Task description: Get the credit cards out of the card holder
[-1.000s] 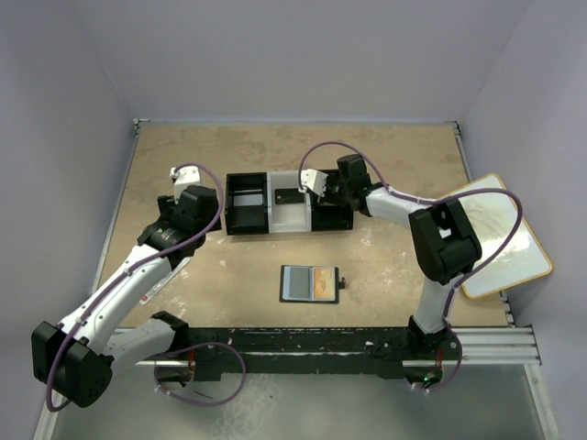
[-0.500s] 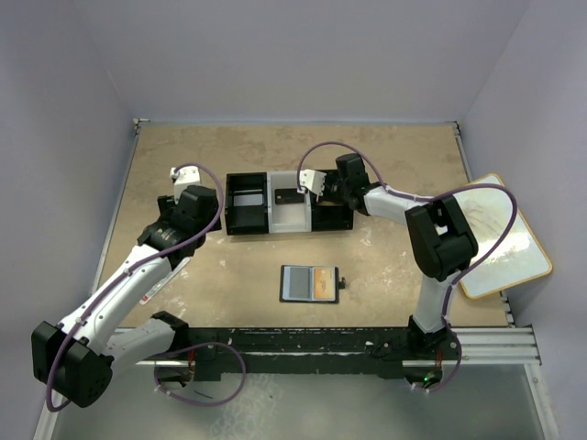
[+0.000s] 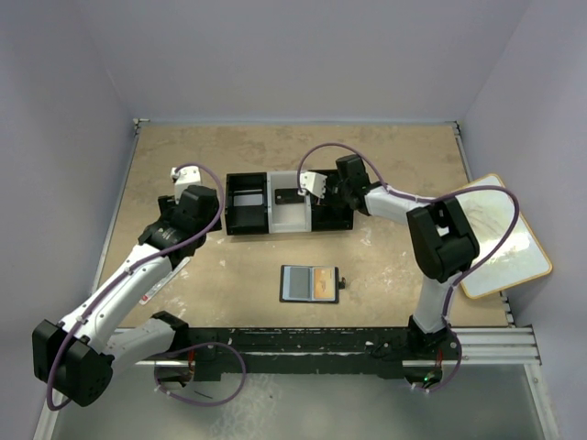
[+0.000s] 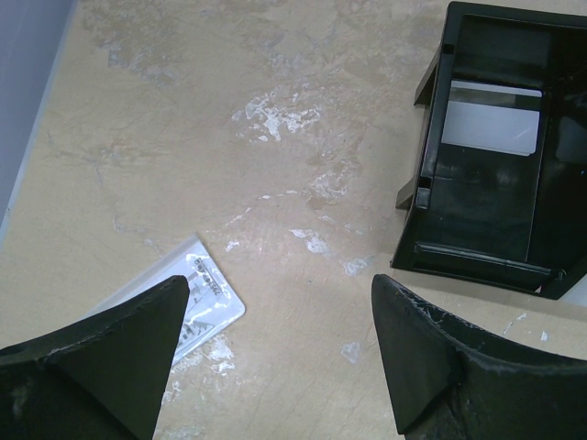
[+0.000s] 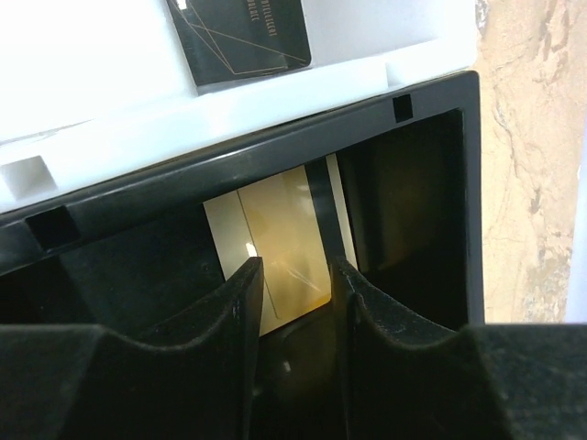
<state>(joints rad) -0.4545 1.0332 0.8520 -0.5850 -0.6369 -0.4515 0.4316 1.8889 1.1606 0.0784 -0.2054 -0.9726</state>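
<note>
Right arm nearly static since earlier frame, slight wrist creep only. Right claw point(image 5: 295, 271) slightly parted, empty, inside tray point(image 3: 229, 198) right bin. Gold card point(image 5: 275, 229) released there, dark card point(image 5: 248, 37) in middle bin. Wallet point(image 3: 298, 283) on desk point(image 3: 404, 156) in front of tray, lying open for access, tan card point(image 3: 323, 284) inside. Left claw point(image 4: 280, 302) spread wide, idle left of tray.

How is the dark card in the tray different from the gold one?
The dark card is black with thin pale lines and lettering; the gold card is shiny tan. The dark card lies in the white compartment; the gold card lies in the black compartment next to it. The dark card is in bright light; the gold card sits in shadow. Both are thin, flat rectangles.
</note>
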